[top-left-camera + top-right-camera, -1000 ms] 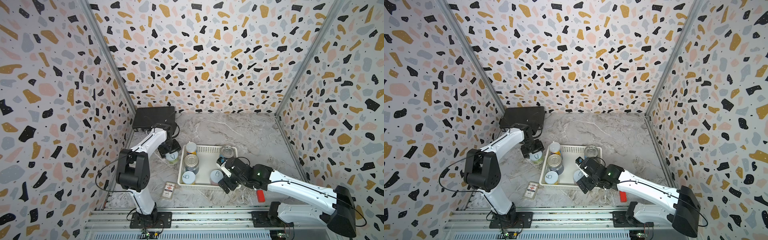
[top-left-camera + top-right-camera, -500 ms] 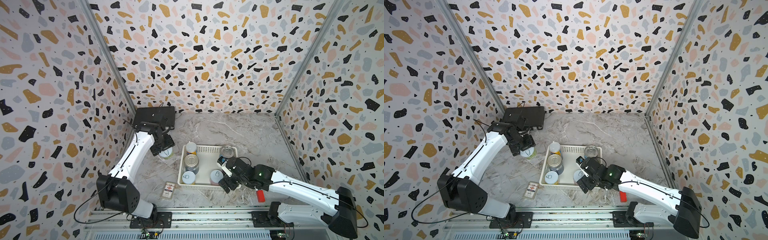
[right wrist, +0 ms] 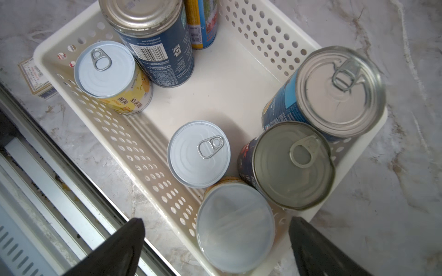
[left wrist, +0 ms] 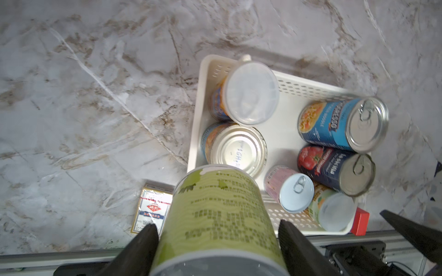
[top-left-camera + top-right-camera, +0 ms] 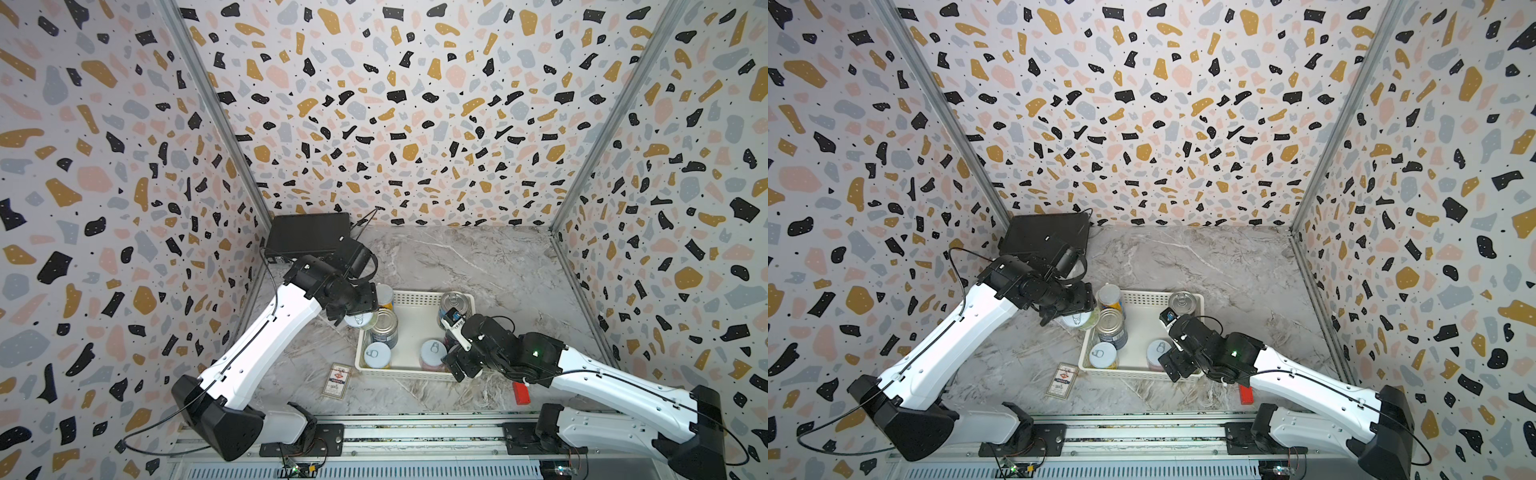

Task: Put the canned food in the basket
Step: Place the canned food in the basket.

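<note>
surface: grey-veined marble tabletop [image 5: 457, 266] | room: terrazzo-print walls [image 5: 395, 104], three sides | left gripper [image 4: 217, 228] clamped on green-labelled tin [image 4: 215, 191] at left rim of white perforated plastic basket [image 5: 415, 297] | right gripper [image 3: 216, 224] fingers apart

A metal rail [image 5: 415, 434] runs along the near edge of a grey-veined marble tabletop [image 5: 457, 266], which is closed in on three sides by terrazzo-patterned walls [image 5: 395, 104]. Just beyond the rail, toward its left part, a flat card box [image 5: 337, 380] with a red-and-blue printed face lies on the marble. Just beyond the rail's right part, well apart from the box, stands a small red block [image 5: 520, 392]. A black briefcase [image 5: 307, 235] lies flat far from the rail in the back left corner, right beside the walls.
</note>
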`<state>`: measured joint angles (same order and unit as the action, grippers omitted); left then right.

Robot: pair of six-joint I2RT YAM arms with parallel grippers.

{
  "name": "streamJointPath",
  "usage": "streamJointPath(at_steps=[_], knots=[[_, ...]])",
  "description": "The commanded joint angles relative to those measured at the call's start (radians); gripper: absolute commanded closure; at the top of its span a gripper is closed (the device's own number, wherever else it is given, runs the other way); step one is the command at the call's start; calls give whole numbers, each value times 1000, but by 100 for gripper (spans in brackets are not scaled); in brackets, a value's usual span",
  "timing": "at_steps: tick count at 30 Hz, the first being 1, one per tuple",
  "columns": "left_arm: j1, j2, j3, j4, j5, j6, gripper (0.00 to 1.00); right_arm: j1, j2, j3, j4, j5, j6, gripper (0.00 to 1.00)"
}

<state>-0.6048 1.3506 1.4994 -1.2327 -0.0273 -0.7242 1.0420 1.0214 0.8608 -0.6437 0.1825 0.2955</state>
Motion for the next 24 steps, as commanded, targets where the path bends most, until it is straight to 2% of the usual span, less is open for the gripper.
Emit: streamJointPath(at_steps=[1, 13, 18, 24], knots=[[-76, -10, -15, 38, -33, -47, 39, 0, -47, -12, -25, 57, 22, 0], [-339, 20, -71, 103, -103, -137, 40, 0, -146, -35, -33, 127, 40, 0], [-386, 38, -122, 149, -103, -151, 40, 0, -155, -37, -32, 133, 41, 0], [-388, 72, -181, 215, -58, -142, 40, 0, -146, -37, -32, 131, 41, 0]])
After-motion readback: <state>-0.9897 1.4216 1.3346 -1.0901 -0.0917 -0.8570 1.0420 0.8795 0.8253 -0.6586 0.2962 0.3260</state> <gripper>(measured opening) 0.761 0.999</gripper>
